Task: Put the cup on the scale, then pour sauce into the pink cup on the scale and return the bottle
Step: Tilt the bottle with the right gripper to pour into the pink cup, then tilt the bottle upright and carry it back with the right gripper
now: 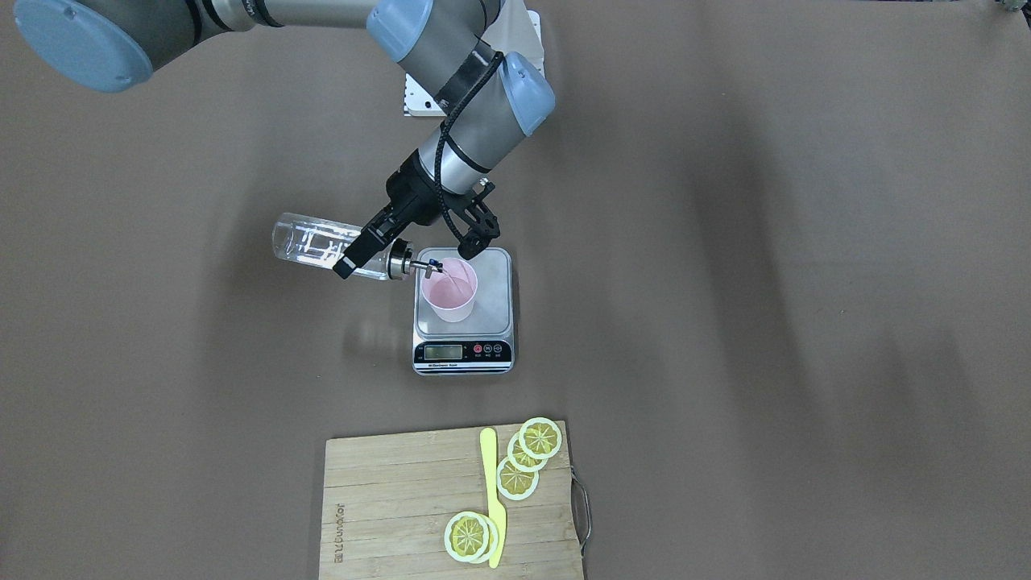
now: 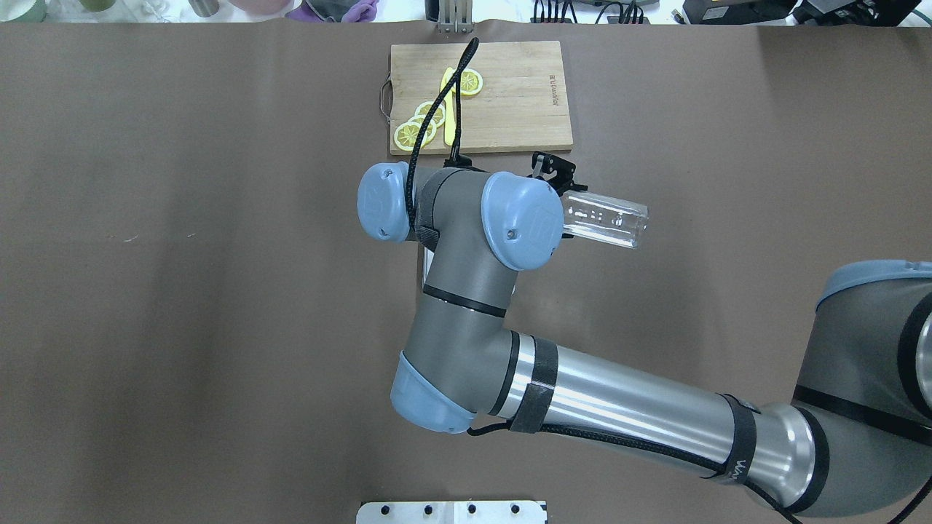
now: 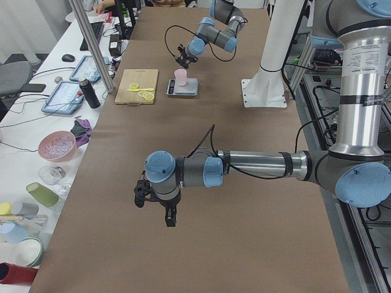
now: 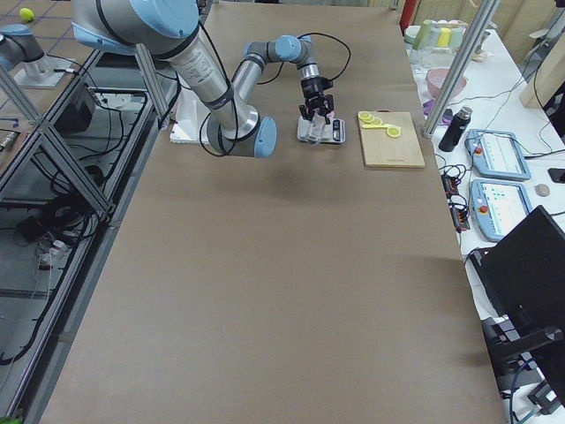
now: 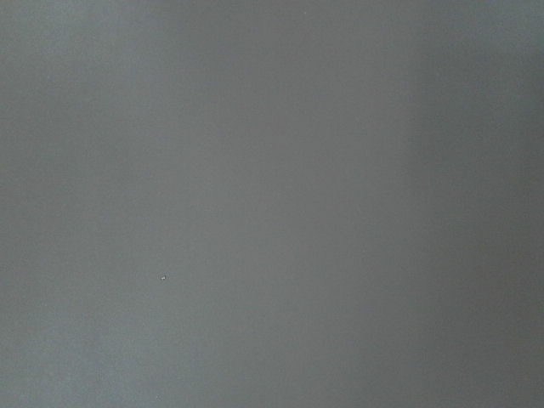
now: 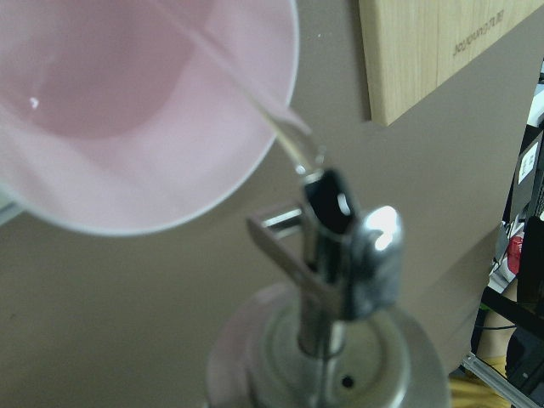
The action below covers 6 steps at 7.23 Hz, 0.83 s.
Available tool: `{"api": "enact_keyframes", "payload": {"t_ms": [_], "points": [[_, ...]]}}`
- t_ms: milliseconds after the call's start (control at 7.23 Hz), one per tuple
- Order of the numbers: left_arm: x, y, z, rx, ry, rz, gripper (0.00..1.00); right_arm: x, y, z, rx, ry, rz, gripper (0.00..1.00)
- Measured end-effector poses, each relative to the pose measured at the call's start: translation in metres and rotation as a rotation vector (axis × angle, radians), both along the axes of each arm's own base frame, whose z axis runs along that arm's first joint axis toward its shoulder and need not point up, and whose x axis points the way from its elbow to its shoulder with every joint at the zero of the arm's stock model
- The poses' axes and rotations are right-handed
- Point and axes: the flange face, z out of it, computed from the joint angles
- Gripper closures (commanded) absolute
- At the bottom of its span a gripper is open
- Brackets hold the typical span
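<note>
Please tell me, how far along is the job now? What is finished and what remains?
Done: the cup stands on the scale. In hand: the right arm's fingers hold the bottle tipped nearly flat, its spout over the cup, and a thin clear stream of sauce runs in. Left: end the pour and return the bottle to the table.

The cutting board (image 1: 387, 483) occupied the operators' edge of the table (image 1: 805, 242); the scale (image 1: 493, 298) with the cup (image 1: 449, 294) stood between it and the robot's edge, the bottle (image 1: 318, 242) beside and the right arm (image 1: 475, 105) above. Both sides lay bare.
</note>
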Motion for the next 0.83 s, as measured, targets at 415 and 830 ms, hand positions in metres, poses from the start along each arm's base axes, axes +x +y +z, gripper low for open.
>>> {"api": "enact_keyframes", "payload": {"t_ms": [415, 830], "points": [[0.002, -0.004, -0.006, 0.01, 0.026, -0.002, 0.0, 0.013, 0.005, 0.001, 0.049, -0.099, 0.005, 0.87], [0.002, -0.015, -0.016, 0.023, 0.038, -0.003, 0.0, 0.06, 0.009, 0.013, 0.117, -0.229, 0.016, 0.87]]}}
